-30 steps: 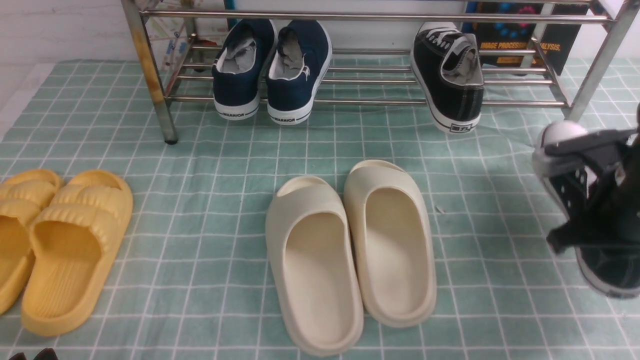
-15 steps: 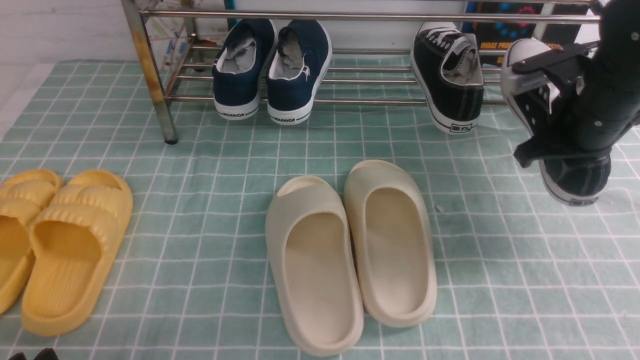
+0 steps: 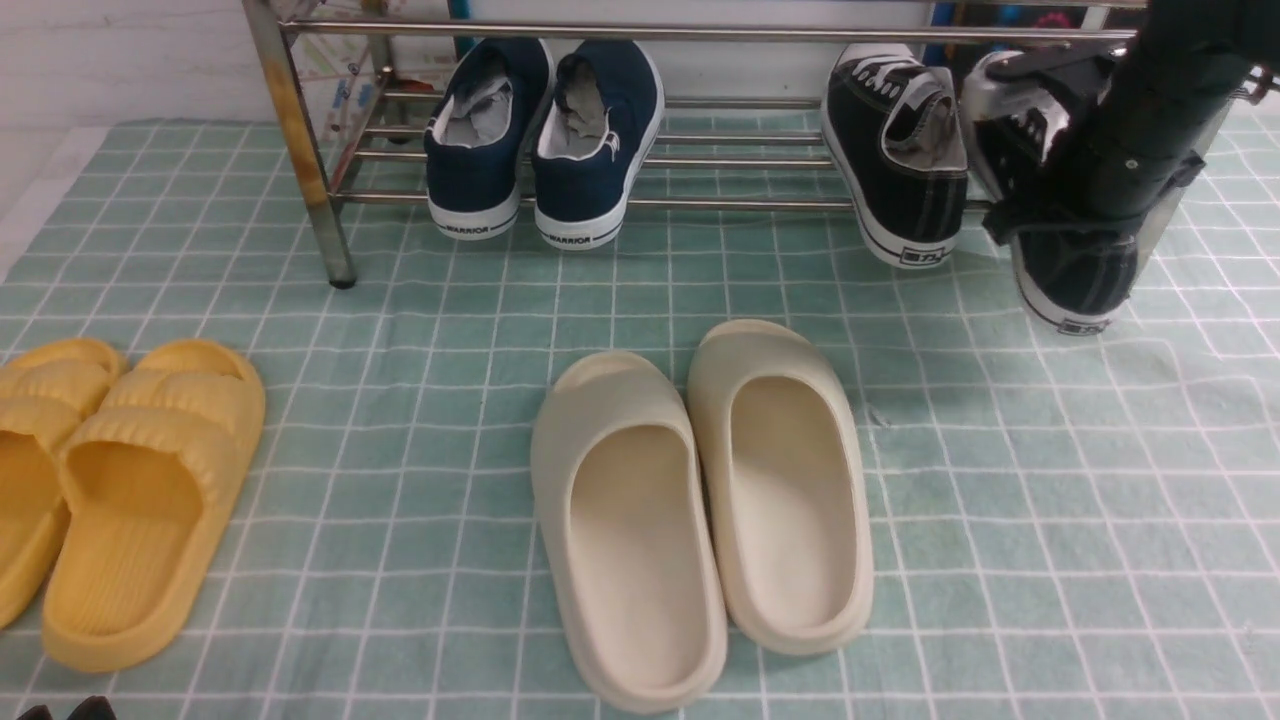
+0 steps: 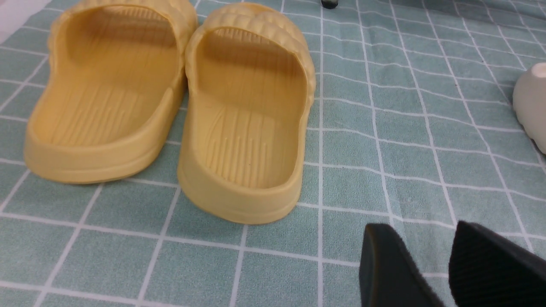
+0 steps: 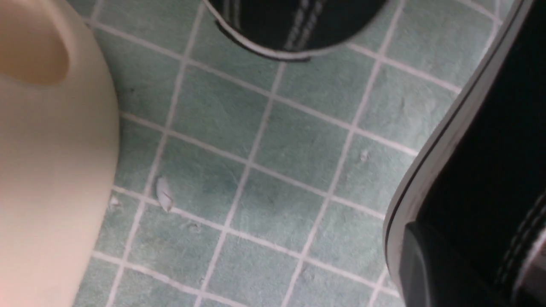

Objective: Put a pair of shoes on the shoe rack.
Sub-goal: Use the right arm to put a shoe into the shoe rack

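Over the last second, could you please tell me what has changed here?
The right gripper, shut on a black sneaker, carried it from low at the right edge up and forward to the rack, at its right end beside the other black sneaker; it has not let go. That sneaker, the navy pair, cream slides and yellow slides stayed put; the left gripper stayed open.

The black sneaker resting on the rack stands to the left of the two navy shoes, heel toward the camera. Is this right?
No. The front view shows the black sneaker on the rack to the right of the two navy shoes, heel toward the camera.
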Motion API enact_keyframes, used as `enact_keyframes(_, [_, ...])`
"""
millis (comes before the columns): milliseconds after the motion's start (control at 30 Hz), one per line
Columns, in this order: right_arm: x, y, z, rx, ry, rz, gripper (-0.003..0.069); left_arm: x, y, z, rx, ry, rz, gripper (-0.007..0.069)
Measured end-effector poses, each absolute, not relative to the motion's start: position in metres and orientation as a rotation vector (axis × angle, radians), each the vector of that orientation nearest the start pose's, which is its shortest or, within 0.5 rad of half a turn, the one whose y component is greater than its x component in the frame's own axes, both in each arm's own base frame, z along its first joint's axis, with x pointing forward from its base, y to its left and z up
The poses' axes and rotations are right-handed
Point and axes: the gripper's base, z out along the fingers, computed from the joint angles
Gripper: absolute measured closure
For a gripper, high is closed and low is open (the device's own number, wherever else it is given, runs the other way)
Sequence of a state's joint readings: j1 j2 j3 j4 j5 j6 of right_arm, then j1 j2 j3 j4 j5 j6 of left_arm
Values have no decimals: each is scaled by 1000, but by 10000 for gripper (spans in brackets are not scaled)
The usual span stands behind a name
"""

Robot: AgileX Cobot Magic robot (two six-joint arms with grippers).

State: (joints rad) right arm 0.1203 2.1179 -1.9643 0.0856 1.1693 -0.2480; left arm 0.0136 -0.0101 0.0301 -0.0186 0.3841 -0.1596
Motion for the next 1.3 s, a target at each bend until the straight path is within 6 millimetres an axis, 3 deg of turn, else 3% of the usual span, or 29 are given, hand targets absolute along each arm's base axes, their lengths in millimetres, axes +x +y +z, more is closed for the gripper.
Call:
enact_keyframes(400, [496, 57, 258, -498, 2665, 61, 637, 52, 0, 169, -175, 1881, -118, 386])
enact_keyframes(733, [505, 58, 253, -493, 2639, 63, 634, 52, 0, 169, -175, 1881, -118, 386])
enact_keyframes(867, [505, 59, 254, -489, 2632, 72, 599, 52, 0, 169, -175, 1881, -118, 386])
enact_keyframes(1200, [503, 60, 287, -402, 2603, 99, 213, 52, 0, 169, -175, 1881, -118, 386])
enact_keyframes(1300, [501, 59, 296, -400, 2588, 96, 174, 52, 0, 169, -175, 1881, -118, 386])
